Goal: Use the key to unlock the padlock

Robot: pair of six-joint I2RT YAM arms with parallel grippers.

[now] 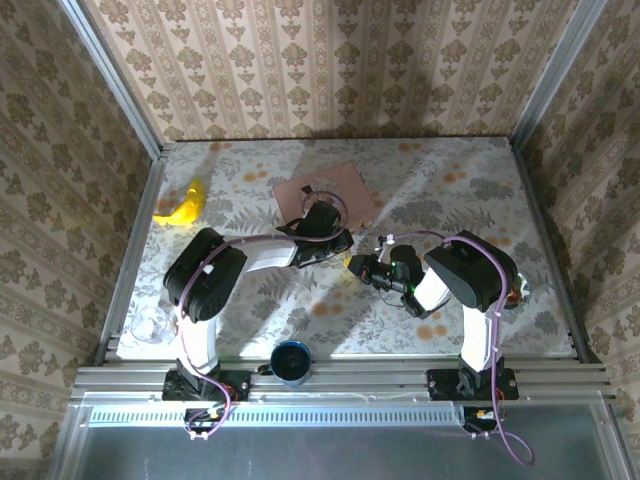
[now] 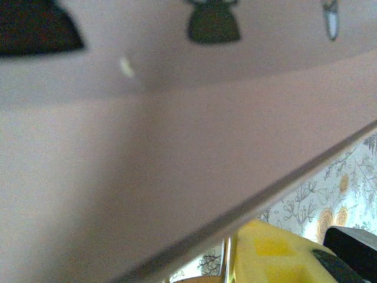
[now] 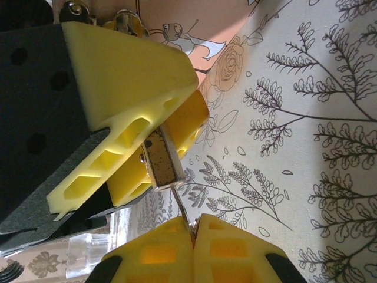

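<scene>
Left tool: narrow, pads clamped on the padlock.
Right tool: pinched tight on the key, blade tip touching the padlock just ahead.
Blue cup: well in front of both tools, contents unclear.

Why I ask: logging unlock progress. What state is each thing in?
Left tool: shut on small brass-coloured metal padlock.
Padlock: shackle unclear.
Right tool: shut on thin metal key, tip at padlock's underside.
Pink rectangular box: flat on table.
Dark blue round cup: upright.
</scene>
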